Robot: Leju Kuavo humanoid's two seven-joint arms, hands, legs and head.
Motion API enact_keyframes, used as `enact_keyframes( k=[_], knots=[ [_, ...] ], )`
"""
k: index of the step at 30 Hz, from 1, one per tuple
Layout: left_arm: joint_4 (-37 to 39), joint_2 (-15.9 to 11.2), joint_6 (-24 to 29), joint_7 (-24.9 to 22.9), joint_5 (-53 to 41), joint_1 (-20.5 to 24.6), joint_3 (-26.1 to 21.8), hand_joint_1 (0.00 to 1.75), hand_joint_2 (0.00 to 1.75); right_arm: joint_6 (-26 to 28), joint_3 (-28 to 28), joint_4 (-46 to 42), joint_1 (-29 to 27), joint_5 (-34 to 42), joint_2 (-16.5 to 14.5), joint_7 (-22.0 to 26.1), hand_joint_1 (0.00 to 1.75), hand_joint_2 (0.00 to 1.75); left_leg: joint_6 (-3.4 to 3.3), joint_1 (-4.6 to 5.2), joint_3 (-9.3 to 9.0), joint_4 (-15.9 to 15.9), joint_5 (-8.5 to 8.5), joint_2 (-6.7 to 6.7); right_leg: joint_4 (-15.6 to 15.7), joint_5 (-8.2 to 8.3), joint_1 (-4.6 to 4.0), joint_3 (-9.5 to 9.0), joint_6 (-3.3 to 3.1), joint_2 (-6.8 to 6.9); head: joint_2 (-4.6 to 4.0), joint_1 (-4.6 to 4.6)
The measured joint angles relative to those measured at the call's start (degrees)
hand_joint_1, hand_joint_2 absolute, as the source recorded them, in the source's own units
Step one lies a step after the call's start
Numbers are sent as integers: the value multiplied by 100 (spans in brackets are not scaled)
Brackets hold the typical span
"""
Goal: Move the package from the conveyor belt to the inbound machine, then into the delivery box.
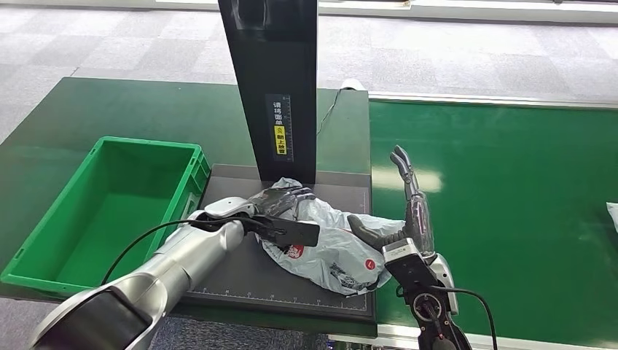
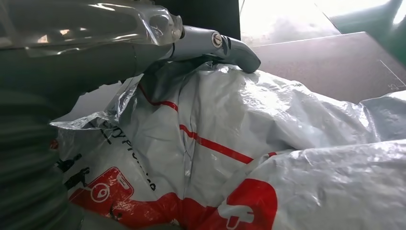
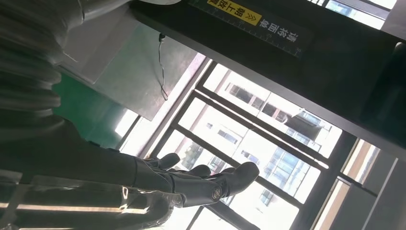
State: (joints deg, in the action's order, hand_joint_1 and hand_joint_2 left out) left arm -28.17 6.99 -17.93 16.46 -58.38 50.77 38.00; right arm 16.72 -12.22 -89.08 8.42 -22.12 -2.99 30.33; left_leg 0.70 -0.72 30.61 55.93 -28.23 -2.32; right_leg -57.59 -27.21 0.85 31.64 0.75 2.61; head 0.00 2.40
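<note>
The package (image 1: 328,244), a crumpled grey plastic bag with red print, lies on the dark flat platform (image 1: 240,281) of the inbound machine, in front of its black column (image 1: 273,87). My left hand (image 1: 280,200) grips the bag's far left end, fingers curled over it. In the left wrist view a finger curls over the top edge of the package (image 2: 249,143). My right hand (image 1: 408,211) stands at the bag's right edge with its fingers straight and apart, holding nothing. The right wrist view has the right hand (image 3: 191,184) spread against the windows.
A green delivery box (image 1: 146,142) stands hollow-side up just left of the platform. The green conveyor belt (image 1: 510,204) runs to the right, with a white item (image 1: 612,215) at its far right edge. The column rises close behind the package.
</note>
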Motion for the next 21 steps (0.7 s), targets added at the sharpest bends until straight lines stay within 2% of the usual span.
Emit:
enact_keyframes(
  k=[11, 12, 15, 16, 17, 21],
  knots=[
    [223, 74, -2, 1, 0, 114, 72, 0, 175, 2, 2, 12, -1, -2, 0, -2, 0, 175, 0, 0, -10, 0, 0, 0, 0, 0, 0, -11, 0, 0, 0, -1],
    [231, 76, -2, 0, 0, 118, 76, 11, 175, 2, 3, 14, -1, -2, 0, -2, 0, 175, 0, 0, -10, 0, 0, 0, 0, 0, 0, -11, 0, 0, 0, -1],
    [243, 79, 12, 4, 0, 124, 95, 135, 175, 11, 7, 17, -3, -16, 0, -11, 0, 175, 0, 0, -12, 0, 0, 0, 0, 0, 0, -12, 0, 0, 0, -1],
    [244, 79, 46, 9, 0, 121, 101, 168, 175, 20, 12, 17, -7, -30, 0, -19, 0, 175, 0, 0, -12, 0, 0, 1, 0, 0, 0, -13, 0, 1, 0, -1],
    [244, 79, 99, 16, 1, 115, 104, 173, 175, 29, 19, 17, -15, -48, 0, -26, 0, 175, 0, 0, -13, 0, 1, 2, 0, 0, 1, -14, 0, 3, 0, -1],
    [215, 55, 447, 113, 99, 35, 107, 175, 175, 43, 58, -26, -127, -114, 2, -37, 0, 175, -1, 0, -13, 0, 1, 4, 0, 0, 1, -17, 0, 6, 0, -2]
  ],
)
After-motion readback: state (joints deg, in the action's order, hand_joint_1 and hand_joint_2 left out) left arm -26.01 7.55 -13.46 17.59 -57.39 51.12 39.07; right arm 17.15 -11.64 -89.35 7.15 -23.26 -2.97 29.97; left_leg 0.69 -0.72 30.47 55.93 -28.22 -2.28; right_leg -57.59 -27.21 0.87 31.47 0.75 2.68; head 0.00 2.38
